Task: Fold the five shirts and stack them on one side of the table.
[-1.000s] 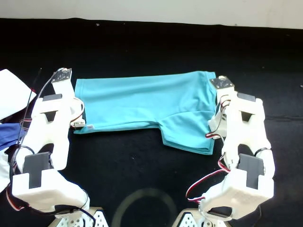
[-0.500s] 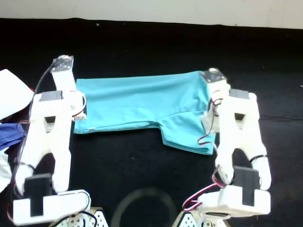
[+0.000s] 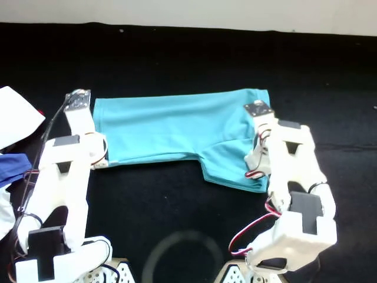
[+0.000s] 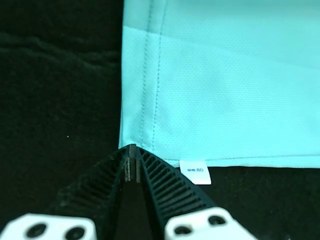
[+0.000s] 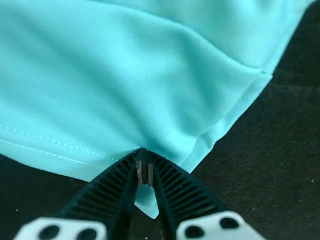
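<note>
A teal shirt (image 3: 177, 127) lies flat on the black table, folded into a long band with a sleeve flap at its near right. My left gripper (image 3: 99, 160) is at the shirt's near left corner. In the left wrist view that gripper (image 4: 131, 167) is shut, its tips at the hem corner (image 4: 131, 135) beside a small white tag (image 4: 195, 171). My right gripper (image 3: 257, 171) sits at the sleeve flap's near right edge. Seen from the right wrist, this gripper (image 5: 144, 172) is shut on the teal cloth (image 5: 125, 85), which puckers toward its tips.
A white garment (image 3: 15, 121) and a blue one (image 3: 12, 164) lie at the table's left edge, close to the left arm. A pale wall (image 3: 188, 12) runs behind the table's far edge. Bare black tabletop (image 3: 177, 59) stretches beyond the shirt.
Half a second ago both arms were already at the shirt's ends; the left gripper has since risen a little and the right one has come down slightly. The shirt lies almost as before.
</note>
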Available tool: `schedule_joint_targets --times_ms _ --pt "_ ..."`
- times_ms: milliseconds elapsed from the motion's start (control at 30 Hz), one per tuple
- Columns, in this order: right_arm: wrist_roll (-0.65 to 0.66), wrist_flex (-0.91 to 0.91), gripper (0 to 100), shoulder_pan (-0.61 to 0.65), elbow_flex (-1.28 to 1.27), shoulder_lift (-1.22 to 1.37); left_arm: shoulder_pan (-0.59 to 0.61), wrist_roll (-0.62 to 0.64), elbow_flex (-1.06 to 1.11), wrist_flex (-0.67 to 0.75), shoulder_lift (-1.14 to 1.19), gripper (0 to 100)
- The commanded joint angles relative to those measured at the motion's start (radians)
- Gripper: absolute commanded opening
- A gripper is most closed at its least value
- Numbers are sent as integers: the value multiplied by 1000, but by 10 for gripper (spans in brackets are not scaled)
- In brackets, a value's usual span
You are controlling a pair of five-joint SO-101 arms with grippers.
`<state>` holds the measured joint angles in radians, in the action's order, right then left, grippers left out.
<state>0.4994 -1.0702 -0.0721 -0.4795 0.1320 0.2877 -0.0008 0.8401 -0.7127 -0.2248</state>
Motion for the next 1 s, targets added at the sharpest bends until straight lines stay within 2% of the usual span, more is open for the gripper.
schedule_joint_targets --times_ms 0,267,433,533,700,833,967 --pt "17 -28 7 -42 74 4 16 6 24 58 -35 9" --pt "14 -240 7 -38 259 -2 13 8 91 155 -35 9" --pt "21 -341 7 35 305 -62 12 8 94 157 -33 9" --pt "31 -354 7 142 229 -160 12 8 96 170 -33 9" --pt "141 -348 47 378 28 -219 12 8 110 190 -33 9" --pt "141 -275 172 414 2 -165 12 8 110 190 -33 9" --pt "144 -209 171 414 8 -82 12 8 110 190 -33 9"
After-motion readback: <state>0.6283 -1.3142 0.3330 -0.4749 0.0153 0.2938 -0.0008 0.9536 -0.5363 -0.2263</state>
